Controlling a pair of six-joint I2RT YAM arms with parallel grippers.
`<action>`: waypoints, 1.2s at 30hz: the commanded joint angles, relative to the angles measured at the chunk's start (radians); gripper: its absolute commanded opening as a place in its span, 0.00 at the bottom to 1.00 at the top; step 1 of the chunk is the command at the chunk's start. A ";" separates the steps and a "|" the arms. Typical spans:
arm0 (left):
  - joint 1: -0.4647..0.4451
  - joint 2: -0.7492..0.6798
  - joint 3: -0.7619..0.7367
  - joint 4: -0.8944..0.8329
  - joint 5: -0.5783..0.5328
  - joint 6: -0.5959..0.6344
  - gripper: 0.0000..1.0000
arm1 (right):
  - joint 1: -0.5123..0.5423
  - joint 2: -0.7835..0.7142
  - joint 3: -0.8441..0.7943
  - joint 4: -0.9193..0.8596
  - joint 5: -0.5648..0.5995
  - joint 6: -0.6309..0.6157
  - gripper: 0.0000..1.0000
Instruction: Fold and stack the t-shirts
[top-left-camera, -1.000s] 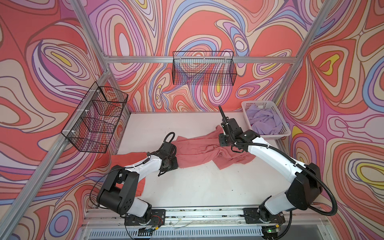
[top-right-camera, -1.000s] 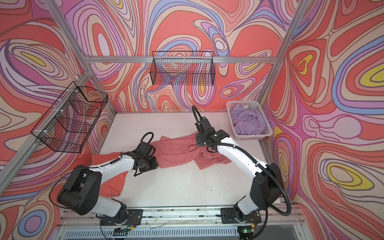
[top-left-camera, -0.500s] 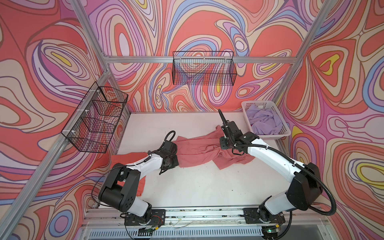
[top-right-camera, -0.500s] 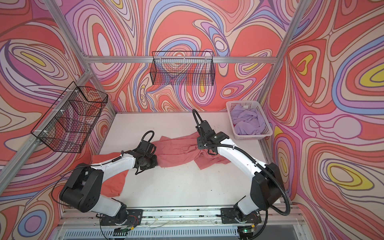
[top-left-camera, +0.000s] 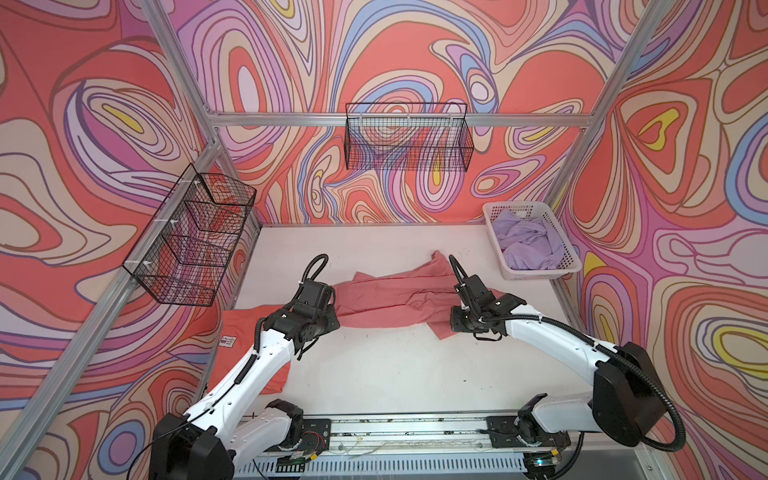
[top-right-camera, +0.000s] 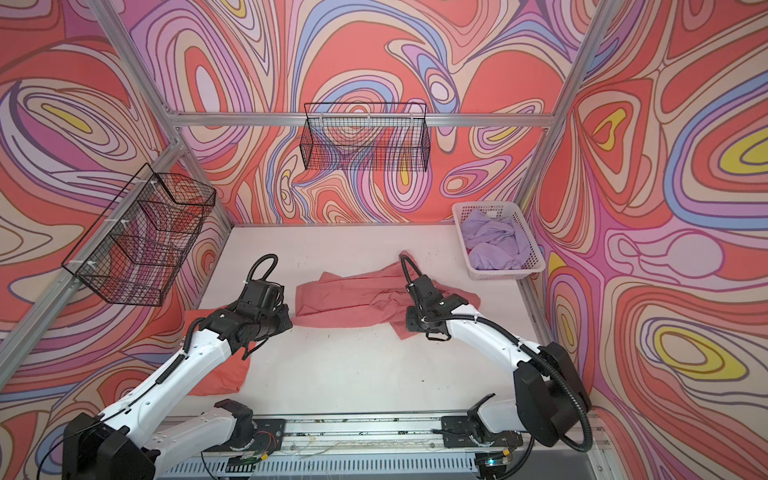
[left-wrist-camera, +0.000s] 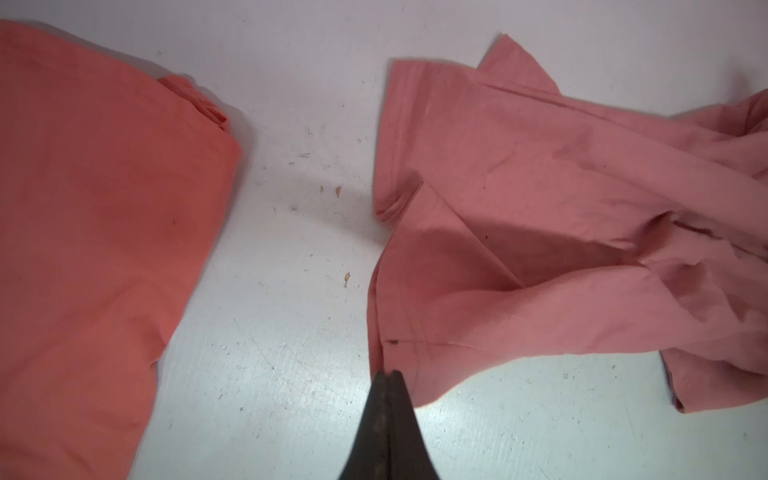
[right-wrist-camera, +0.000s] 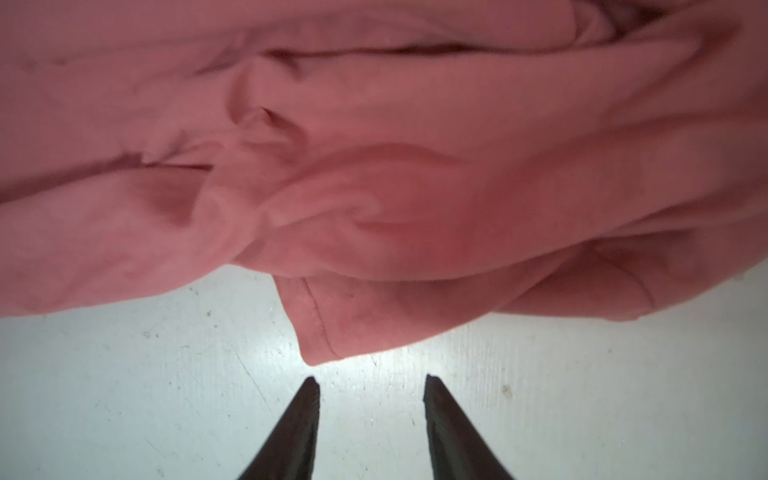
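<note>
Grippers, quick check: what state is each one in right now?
Left gripper: closed, fingers pinching the edge of the salmon-pink t-shirt.
Right gripper: open, holding nothing, just short of that shirt's corner.

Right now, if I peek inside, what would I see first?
The wildly swirly pink, orange and purple walls jump out first, all around the white table. In the table's middle a crumpled salmon-pink shirt stretches between the left tool, pinching its edge, and the right tool, open just short of it. A lavender shirt is heaped in a white basket at the far right corner.
</note>
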 joint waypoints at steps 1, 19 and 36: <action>0.023 0.011 0.089 -0.051 -0.049 0.017 0.00 | -0.009 -0.023 -0.044 0.026 0.026 0.064 0.48; 0.179 0.173 0.206 0.037 0.140 0.097 0.00 | -0.021 0.010 -0.070 0.097 0.011 0.069 0.58; 0.176 0.257 -0.038 0.176 0.156 0.049 0.72 | 0.089 0.225 -0.077 0.195 0.040 0.102 0.27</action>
